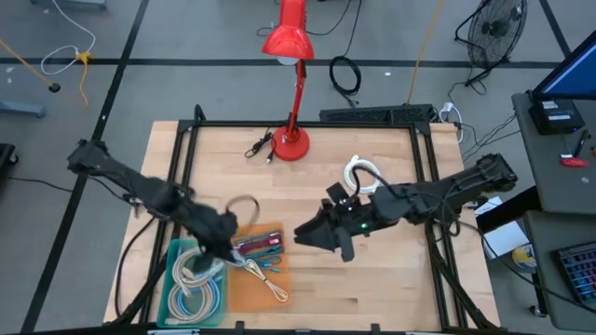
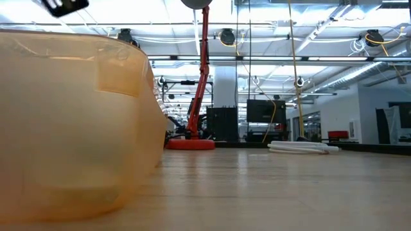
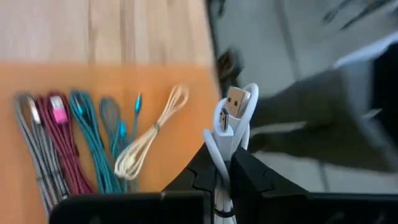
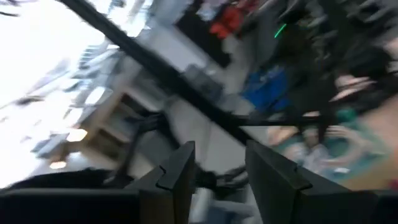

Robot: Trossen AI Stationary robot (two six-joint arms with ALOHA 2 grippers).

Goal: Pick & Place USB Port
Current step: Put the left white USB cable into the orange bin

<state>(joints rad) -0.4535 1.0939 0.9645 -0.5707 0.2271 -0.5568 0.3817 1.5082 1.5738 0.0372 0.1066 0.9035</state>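
While the left gripper [image 3: 225, 163] is clamped on a white USB cable [image 3: 231, 118] at lower left, the right gripper [image 4: 217, 163], mid-frame, has its fingers apart, empty.

Honestly can't read a single word, number or logo anywhere in these shots. The bins, the cables, the red lamp [image 1: 291, 56] and the gear on the side desk all come out with no lettering I can make out. The ceiling and back wall in the low view carry no legible signs either.
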